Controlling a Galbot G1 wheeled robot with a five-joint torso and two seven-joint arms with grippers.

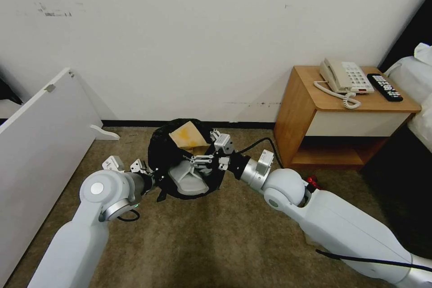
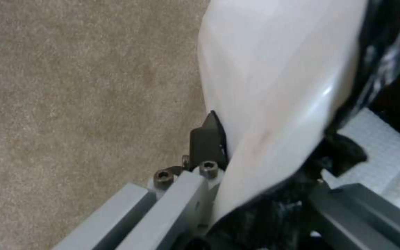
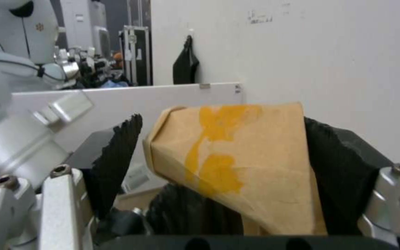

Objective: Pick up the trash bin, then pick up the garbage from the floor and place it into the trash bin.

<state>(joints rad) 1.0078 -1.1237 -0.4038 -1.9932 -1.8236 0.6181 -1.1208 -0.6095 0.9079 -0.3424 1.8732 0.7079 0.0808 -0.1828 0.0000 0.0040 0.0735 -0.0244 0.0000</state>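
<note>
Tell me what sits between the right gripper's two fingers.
In the right wrist view, the brown paper bag stands between the right gripper's spread fingers, poking out of the trash bin's black liner.

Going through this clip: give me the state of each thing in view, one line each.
trash bin: off the floor, held at its rim, black liner in.
brown paper bag: in the bin, sticking out.
white slipper: in the bin.
left gripper: clamped on the bin's rim.
right gripper: open, over the bin.
phone: handset on cradle, on the nightstand.

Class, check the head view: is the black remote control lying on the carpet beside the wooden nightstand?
No. The remote control lies on top of the nightstand, beside the telephone.
</note>
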